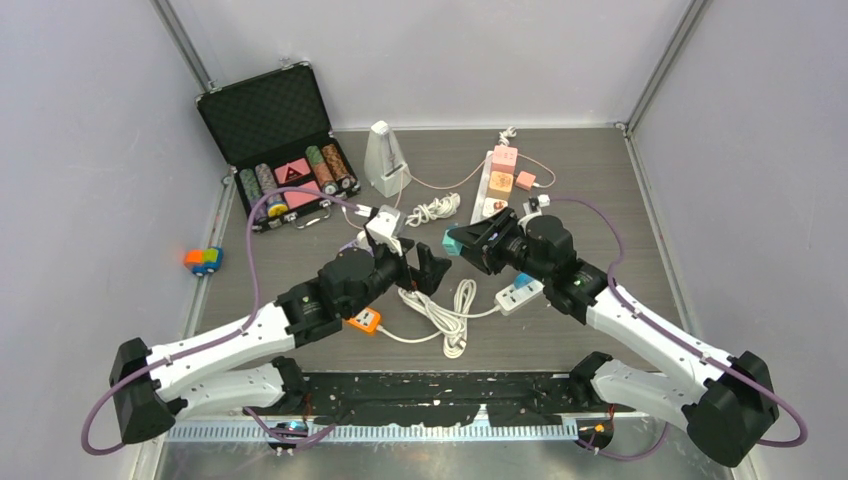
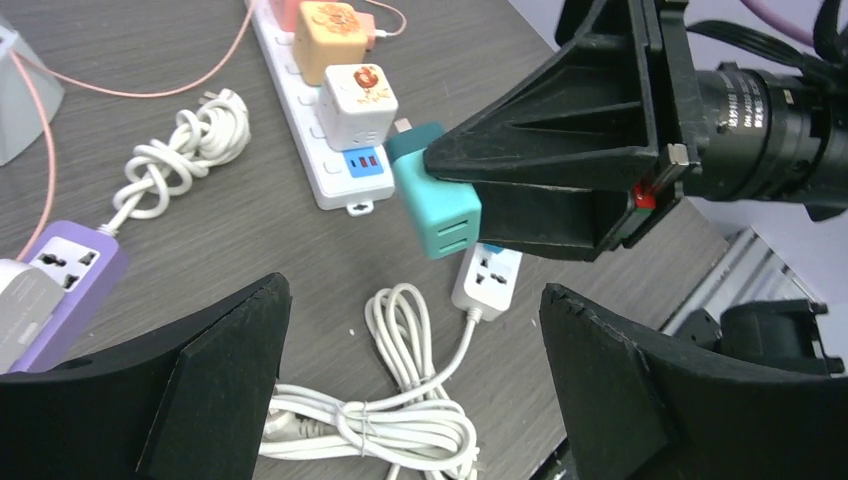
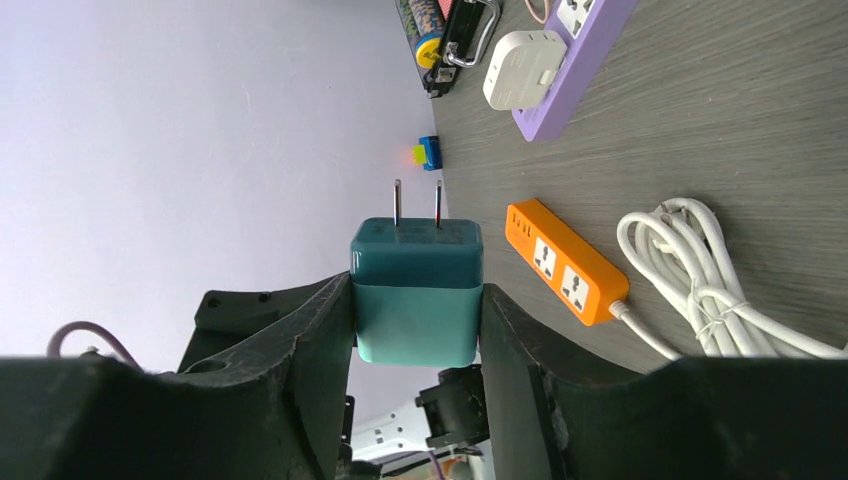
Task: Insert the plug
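Teal plug (image 3: 417, 262) aloft in right gripper (image 3: 417, 300)

The left gripper (image 1: 420, 268) stands wide open. The right gripper (image 1: 462, 242) faces it, fingers (image 3: 300, 340) pinching the plug (image 3: 417, 285).

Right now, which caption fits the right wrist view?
Right hand grips a teal plug, prongs exposed; orange power strip lies on the table.

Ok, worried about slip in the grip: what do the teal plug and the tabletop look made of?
Teal plug: probably moulded plastic, smooth matte shell in two teal shades; its prongs look like bare metal. Tabletop: dark wood-grain streaks, likely laminate, low sheen.
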Tool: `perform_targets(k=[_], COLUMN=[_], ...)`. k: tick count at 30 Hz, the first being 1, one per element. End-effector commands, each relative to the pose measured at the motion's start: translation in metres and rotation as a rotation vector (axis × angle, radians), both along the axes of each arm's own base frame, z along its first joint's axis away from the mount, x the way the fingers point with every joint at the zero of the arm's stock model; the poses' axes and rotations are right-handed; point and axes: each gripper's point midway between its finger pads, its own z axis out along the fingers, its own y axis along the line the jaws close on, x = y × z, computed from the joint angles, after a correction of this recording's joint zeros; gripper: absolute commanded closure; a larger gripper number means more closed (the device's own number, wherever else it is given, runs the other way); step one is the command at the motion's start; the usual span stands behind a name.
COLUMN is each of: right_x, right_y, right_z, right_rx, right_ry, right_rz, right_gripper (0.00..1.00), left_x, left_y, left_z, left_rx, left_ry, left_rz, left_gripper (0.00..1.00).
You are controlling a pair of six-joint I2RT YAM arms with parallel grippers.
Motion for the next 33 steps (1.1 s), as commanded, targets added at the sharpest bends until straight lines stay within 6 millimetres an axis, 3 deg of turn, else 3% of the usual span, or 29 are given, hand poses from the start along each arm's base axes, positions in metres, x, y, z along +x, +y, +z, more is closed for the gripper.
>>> perform_targets(k=[1,16,23,33], right_x=[0.009,0.003,-0.003,-0.01], right_y=[0.004,0.018,0.02,0.026], right_z=[0.029,0.047,0.062,0.077], right_rx=[0.154,0.212,0.254,0.296], right_ry=[-0.001,0.0,0.007,0.001], right_rz=[-0.068,-0.019,0.006,0.058], right_gripper=[0.65,0.65,0.64,0.62], left_x=[0.015,0.025,0.029,0.03], left_y=[0.004,-0.01,-0.012,-0.018], left_z=[0.031,0.043,0.036,0.023], left_rx=[-0.134,-0.189,-0.159,-0.101], left_ry=[-0.085,-0.117,-0.121,-0.091], left_rz=[0.116,0.13,0.139,0.121], left_gripper=[0.06,0.12,0.27,0.35])
